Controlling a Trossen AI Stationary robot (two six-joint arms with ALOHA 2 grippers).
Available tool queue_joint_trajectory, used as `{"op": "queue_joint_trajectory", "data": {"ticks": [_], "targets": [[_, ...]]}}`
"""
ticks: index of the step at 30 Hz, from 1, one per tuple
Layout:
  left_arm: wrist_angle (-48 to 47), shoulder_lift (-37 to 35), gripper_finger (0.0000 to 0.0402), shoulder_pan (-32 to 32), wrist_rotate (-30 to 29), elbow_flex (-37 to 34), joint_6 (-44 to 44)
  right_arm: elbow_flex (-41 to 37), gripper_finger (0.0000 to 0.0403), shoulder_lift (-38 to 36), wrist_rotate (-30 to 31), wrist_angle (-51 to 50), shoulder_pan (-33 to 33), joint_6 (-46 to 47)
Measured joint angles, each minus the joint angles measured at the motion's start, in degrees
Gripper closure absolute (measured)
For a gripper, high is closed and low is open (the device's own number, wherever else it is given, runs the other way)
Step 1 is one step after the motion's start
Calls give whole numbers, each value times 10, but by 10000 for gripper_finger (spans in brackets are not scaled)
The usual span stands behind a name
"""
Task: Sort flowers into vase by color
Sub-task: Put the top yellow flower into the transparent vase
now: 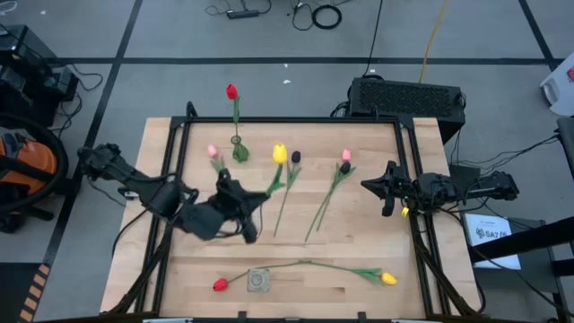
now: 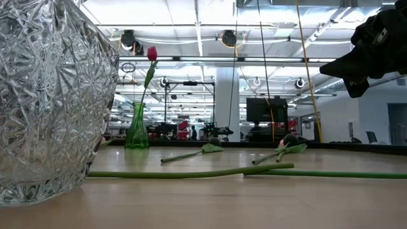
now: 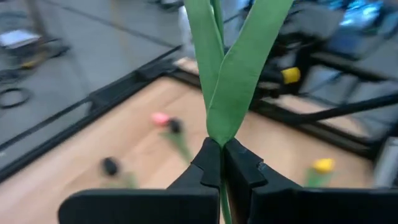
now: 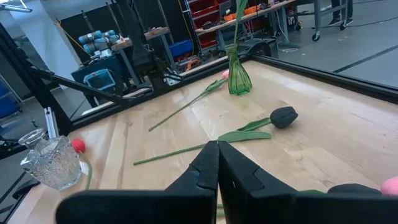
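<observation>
- High view: one red tulip (image 1: 231,91) is stood in the green vase (image 1: 239,149) at the desk's (image 1: 377,233) far edge; sorting is judged barely begun.
- The crystal vase (image 1: 258,280) at the near edge is seen empty.
- A green stem (image 3: 231,81) is pinched in the left tool (image 3: 221,163) over the desk's left middle.
- Other flowers (image 1: 336,184) are left lying on the desk.
- The right tool (image 4: 218,163), closed on nothing, is parked at the right edge.

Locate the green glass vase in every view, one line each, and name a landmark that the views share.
High view: green vase near the table's far edge, left of centre, holding a red tulip.
Low view: green vase left of centre, far behind the cut-glass vase.
Left wrist view: not in it.
Right wrist view: green vase at the table's far rim, beyond the black tulip.
Shared landmark: the cut-glass vase.
</observation>
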Motion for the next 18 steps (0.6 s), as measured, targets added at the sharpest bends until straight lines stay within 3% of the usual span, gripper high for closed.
{"op": "queue_joint_trajectory", "data": {"ticks": [9, 18], "targets": [[123, 0, 398, -109, 12, -3, 126, 0, 403, 0, 0, 0, 0, 0], [423, 0, 398, -175, -25, -131, 251, 0, 403, 0, 0, 0, 0, 0]]}}
